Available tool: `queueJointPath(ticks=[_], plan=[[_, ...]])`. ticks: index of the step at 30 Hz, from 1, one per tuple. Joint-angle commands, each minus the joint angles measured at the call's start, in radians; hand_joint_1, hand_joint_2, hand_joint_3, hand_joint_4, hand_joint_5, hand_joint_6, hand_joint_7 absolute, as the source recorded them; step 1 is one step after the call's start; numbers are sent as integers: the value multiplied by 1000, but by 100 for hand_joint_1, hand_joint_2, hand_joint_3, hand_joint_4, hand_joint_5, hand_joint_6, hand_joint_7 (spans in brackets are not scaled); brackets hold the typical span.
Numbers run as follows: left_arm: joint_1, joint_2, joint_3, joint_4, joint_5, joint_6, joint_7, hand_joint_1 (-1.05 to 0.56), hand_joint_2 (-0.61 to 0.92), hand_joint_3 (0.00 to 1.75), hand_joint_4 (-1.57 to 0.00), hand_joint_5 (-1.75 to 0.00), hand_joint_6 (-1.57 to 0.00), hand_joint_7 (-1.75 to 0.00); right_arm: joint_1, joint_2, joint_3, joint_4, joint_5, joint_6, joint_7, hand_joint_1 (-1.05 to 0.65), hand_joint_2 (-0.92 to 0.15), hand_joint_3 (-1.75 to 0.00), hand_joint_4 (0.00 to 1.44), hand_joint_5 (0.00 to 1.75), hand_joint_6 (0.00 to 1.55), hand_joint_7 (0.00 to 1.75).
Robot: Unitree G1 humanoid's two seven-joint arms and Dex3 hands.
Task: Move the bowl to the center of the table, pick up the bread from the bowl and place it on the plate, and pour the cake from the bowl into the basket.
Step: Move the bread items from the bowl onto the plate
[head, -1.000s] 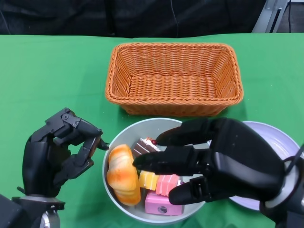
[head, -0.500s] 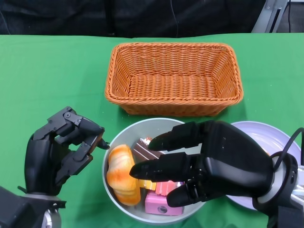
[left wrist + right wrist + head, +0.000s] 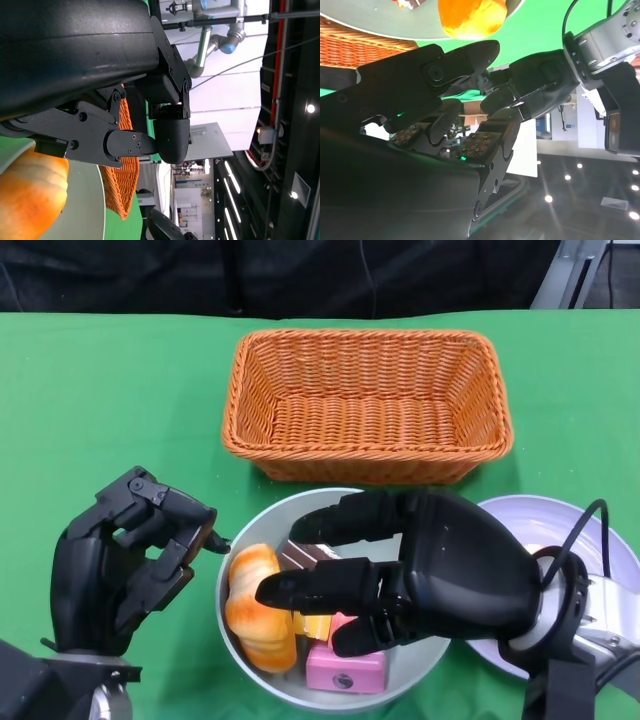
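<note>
A grey bowl [image 3: 243, 660] stands at the front middle of the green table. Inside lie an orange bread roll [image 3: 257, 606] on its left side and several cake pieces, among them a pink one [image 3: 345, 669] and a chocolate one [image 3: 303, 556]. My right hand [image 3: 430, 575] hovers over the bowl with fingers spread, tips pointing at the bread, holding nothing. The right wrist view shows the bread [image 3: 470, 17] just beyond those fingers [image 3: 455, 62]. My left hand [image 3: 120, 565] sits beside the bowl's left rim, fingers curled in with nothing in them. The lavender plate [image 3: 590, 540] lies at the right.
An orange wicker basket [image 3: 365, 405], with nothing in it, stands just behind the bowl. Green cloth stretches to the left of the basket and behind my left hand. The table's far edge meets a dark backdrop.
My right hand has slid left and lower over the bowl, its fingertips now closer to the bread and covering more of the cakes. The left hand has stayed almost still.
</note>
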Motion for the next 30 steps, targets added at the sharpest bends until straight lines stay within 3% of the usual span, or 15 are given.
queueJointPath(ticks=[1,9,21,30], plan=[[-21,4,11,26,-17,-30,-14,-28,92,16,-76,-149,-81,-120,-29,1,24,38,-34,-5,-69,-59,-77,0,81,0,76,0],[-29,-21,16,30,-49,-19,-6,-23,92,13,-80,-153,-80,-131,-78,5,80,106,-76,-4,-168,-58,-77,0,82,1,78,1],[-20,-29,21,-5,-11,10,49,-19,92,23,-77,-158,-79,-135,-126,16,154,165,-121,8,-275,-56,-78,-1,83,1,79,0],[-30,-10,24,10,-23,-12,7,-19,92,31,-76,-156,-76,-133,-146,19,206,189,-116,9,-271,-53,-85,-2,85,2,78,0]])
